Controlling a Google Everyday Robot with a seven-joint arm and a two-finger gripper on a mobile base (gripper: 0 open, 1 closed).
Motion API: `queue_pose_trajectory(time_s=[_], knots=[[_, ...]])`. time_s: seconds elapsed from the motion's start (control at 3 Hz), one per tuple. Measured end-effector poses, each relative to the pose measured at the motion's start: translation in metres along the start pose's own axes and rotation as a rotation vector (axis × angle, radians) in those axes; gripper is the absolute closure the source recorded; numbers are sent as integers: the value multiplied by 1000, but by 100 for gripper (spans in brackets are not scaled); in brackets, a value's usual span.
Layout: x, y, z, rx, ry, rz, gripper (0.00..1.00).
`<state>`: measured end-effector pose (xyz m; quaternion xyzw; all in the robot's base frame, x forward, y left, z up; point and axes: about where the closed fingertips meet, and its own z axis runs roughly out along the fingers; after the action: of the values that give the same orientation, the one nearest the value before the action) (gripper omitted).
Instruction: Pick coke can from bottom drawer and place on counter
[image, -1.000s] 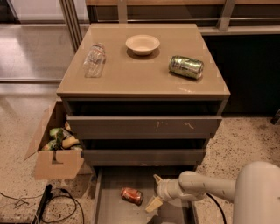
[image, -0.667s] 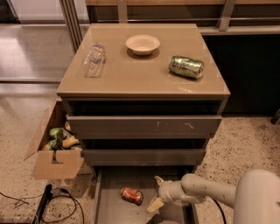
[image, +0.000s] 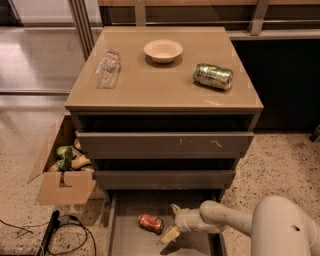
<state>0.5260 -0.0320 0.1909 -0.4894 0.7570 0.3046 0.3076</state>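
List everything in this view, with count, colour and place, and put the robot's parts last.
counter: one, tan, top of the drawer cabinet
bottle: one, clear, lying on the counter's left
bowl: one, cream, counter's back middle
green can: one, on its side, counter's right
upper drawers: two, grey, below the counter
bottom drawer: one, grey, pulled open
coke can: one, red, lying in the bottom drawer
cardboard box: one, brown, on the floor left of the cabinet, holding greenish items
cable: one, black, floor at lower left
arm: one, white, reaching in from lower right
gripper: one, open, in the bottom drawer, just right of the coke can
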Motion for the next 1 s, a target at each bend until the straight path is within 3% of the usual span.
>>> queue_pose_trajectory(time_s=[1.0], knots=[[-1,-6,56,8,4,-18,0]])
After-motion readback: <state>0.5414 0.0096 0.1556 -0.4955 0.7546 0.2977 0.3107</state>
